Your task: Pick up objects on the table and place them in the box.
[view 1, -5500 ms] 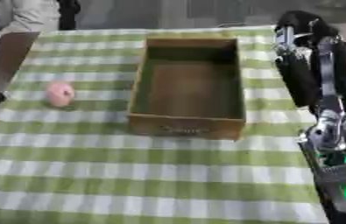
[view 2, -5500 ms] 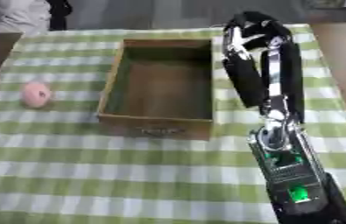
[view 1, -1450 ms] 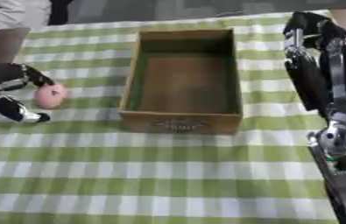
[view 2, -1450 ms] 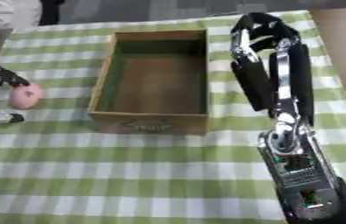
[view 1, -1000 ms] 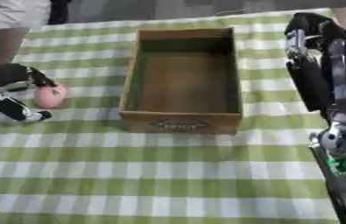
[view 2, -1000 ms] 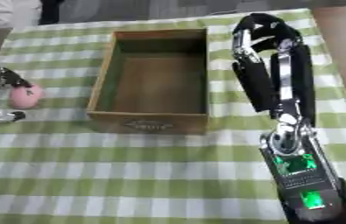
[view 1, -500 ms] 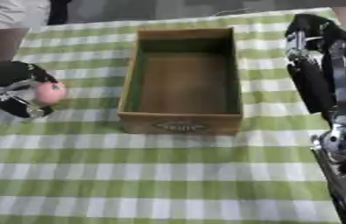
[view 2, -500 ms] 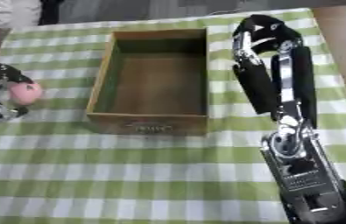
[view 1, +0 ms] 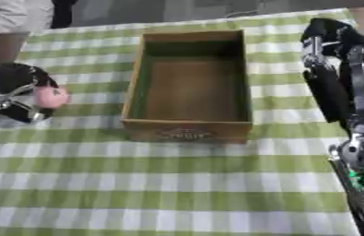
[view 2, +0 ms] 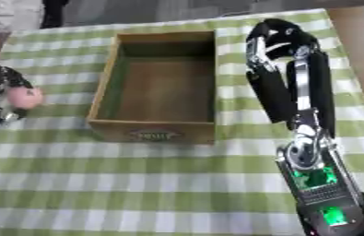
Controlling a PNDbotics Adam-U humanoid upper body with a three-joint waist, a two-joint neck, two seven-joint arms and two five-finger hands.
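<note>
Left eye view is showing the left hand [view 1: 11, 92] now closing around the pink ball [view 1: 52, 97], left of the wooden box [view 1: 189, 83] (earlier it was only approaching), so lifting seems next. Right eye view is showing the right hand [view 2: 275, 34] hanging curled, empty, beside the box's right wall

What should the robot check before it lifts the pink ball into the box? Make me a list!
1. Left hand at the pink ball: ok, its fingers curl round it.
2. Ball off the table: cannot tell.
3. Box holds nothing: ok, only its brown floor shows.
4. Way from ball to box free: ok, only green checked tablecloth lies between.
5. Right arm out of the way: ok, it stands folded to the right of the box.
6. Right hand's fingers: cannot tell.
</note>
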